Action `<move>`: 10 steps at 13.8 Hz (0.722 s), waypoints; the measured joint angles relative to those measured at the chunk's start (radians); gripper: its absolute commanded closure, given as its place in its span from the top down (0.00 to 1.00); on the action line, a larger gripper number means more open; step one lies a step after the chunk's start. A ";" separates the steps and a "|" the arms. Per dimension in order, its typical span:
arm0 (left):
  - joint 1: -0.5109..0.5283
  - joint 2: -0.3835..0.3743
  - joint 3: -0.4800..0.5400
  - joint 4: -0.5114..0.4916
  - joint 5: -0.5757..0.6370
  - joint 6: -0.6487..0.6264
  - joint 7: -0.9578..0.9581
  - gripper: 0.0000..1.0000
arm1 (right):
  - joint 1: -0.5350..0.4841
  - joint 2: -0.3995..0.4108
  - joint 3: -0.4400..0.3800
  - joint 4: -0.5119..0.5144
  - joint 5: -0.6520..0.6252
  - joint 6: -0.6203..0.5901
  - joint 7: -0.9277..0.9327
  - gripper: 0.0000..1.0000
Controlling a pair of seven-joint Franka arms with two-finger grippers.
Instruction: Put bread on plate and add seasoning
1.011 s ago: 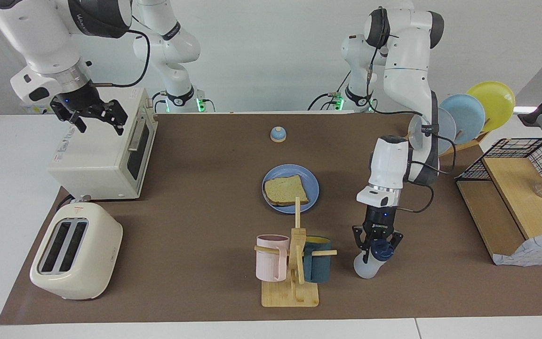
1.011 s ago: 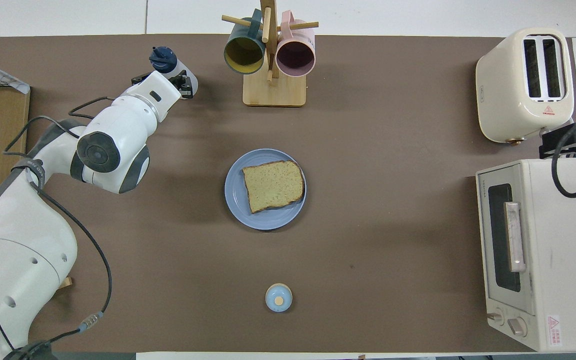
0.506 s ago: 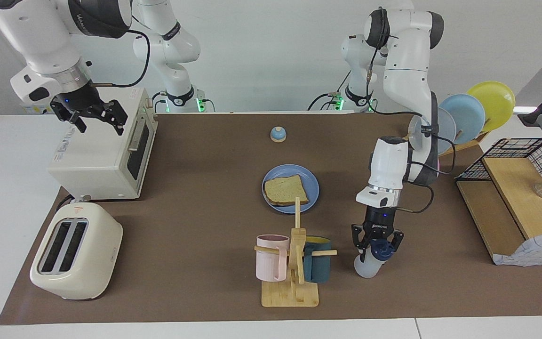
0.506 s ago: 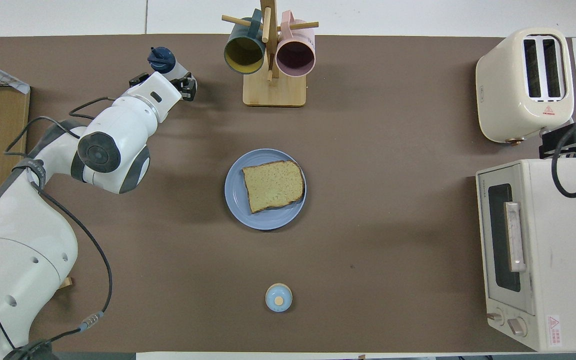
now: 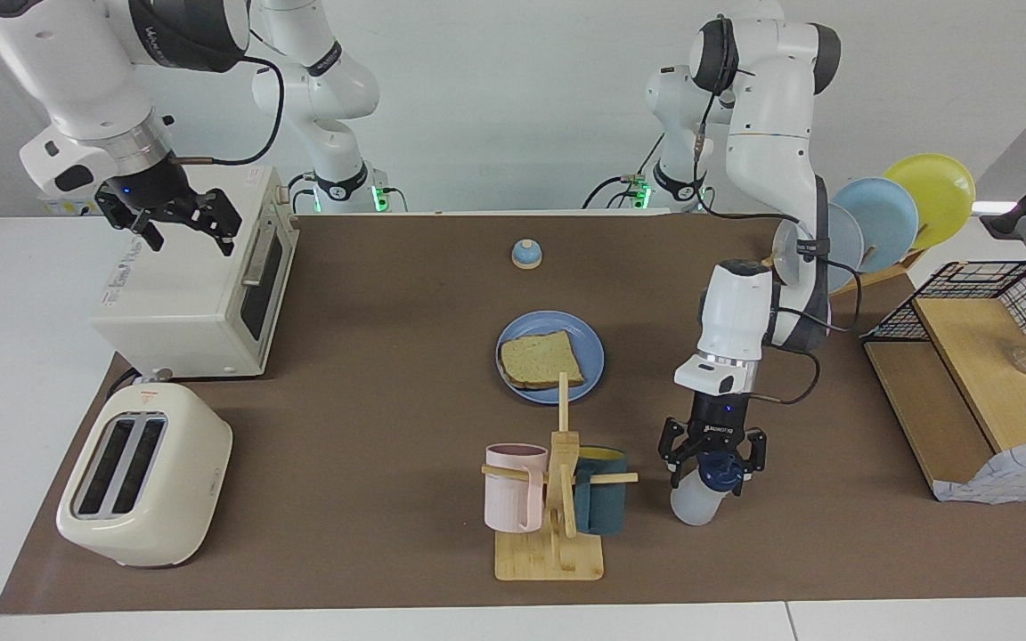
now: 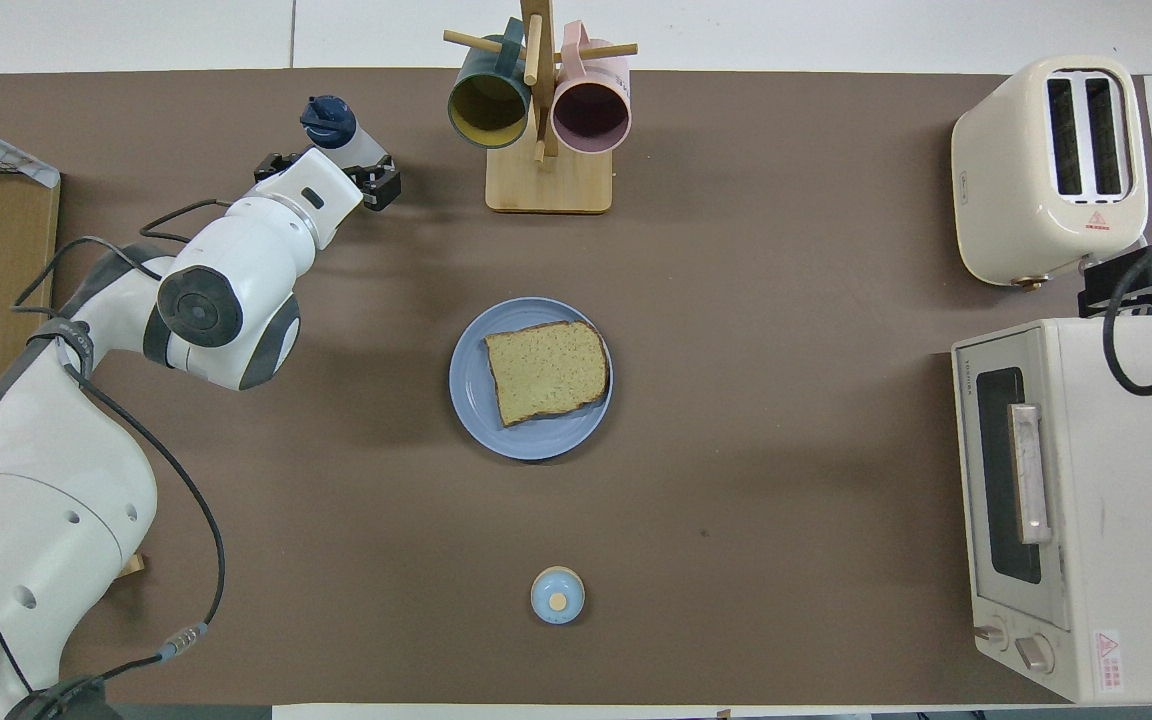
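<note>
The bread (image 5: 541, 360) lies flat on the blue plate (image 5: 588, 345) in the middle of the table; both also show in the overhead view, the bread (image 6: 545, 371) on the plate (image 6: 471, 395). The seasoning bottle (image 5: 696, 500), whitish with a navy cap, stands on the table beside the mug rack, toward the left arm's end. My left gripper (image 5: 713, 452) is open, its fingers spread on either side of the bottle. In the overhead view the bottle (image 6: 336, 125) shows just past my left gripper (image 6: 326, 172). My right gripper (image 5: 171, 219) waits open above the toaster oven.
A wooden mug rack (image 5: 554, 534) with a pink and a teal mug stands beside the bottle. A toaster oven (image 5: 192, 294) and a toaster (image 5: 143, 476) are at the right arm's end. A small blue dome (image 5: 526, 255), a plate rack (image 5: 887, 214) and a wooden shelf (image 5: 967, 392) stand elsewhere.
My left gripper's fingers have spread apart and let go of the seasoning bottle, which stands on the table as before. The right arm has not moved.
</note>
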 measured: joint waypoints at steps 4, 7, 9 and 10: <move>0.022 -0.089 0.000 -0.072 0.000 -0.077 0.003 1.00 | 0.000 0.000 0.000 0.000 0.000 0.000 0.000 1.00; 0.017 -0.221 -0.014 -0.130 0.001 -0.269 0.005 1.00 | 0.000 0.000 0.000 0.000 0.000 0.000 0.000 1.00; 0.005 -0.282 -0.021 -0.139 0.001 -0.387 0.005 1.00 | 0.000 0.000 0.000 0.000 0.000 0.000 0.000 1.00; 0.001 -0.311 -0.027 -0.139 0.001 -0.454 0.005 1.00 | 0.000 0.000 0.000 0.000 0.000 0.000 0.000 1.00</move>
